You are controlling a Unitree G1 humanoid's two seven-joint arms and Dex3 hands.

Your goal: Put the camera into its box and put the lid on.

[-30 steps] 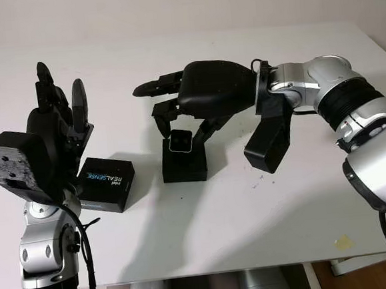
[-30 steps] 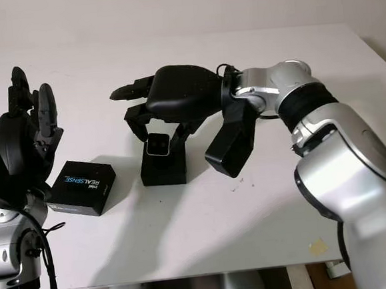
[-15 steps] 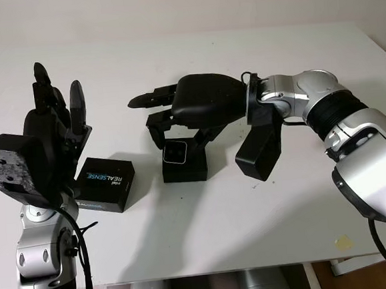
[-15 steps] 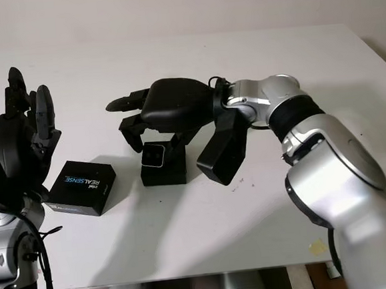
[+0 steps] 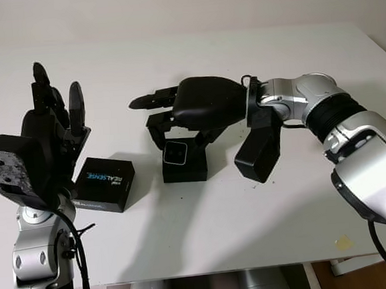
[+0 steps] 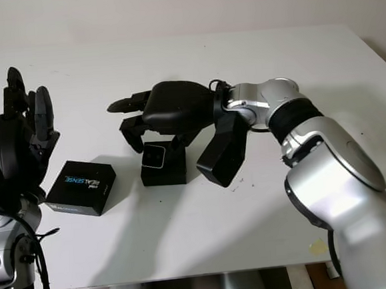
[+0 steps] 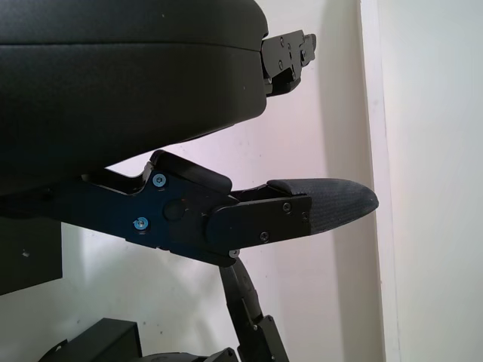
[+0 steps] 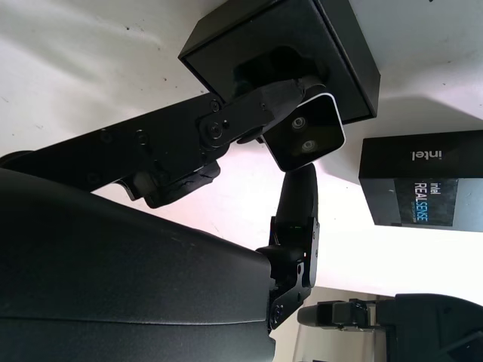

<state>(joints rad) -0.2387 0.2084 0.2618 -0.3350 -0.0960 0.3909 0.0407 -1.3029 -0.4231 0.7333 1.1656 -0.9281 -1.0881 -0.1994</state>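
Your right hand (image 5: 178, 129) has tipped the camera (image 5: 177, 151) since a second ago, fingers clamped on it, upright over the box (image 5: 185, 166), lenses facing you, left hand (image 5: 48, 132) open beside the lid (image 5: 104, 184).

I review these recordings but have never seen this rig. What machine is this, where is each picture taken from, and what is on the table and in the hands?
It is a humanoid robot with two arms and black three-finger hands. Two pictures come from its head, looking down at a white table; the other two come from cameras at each wrist. The right hand holds a small silver-rimmed camera at an open black box, tilted and not fully in. The box's lid, printed Intel RealSense, lies on the table beside it. The left hand is raised, open, near the lid.
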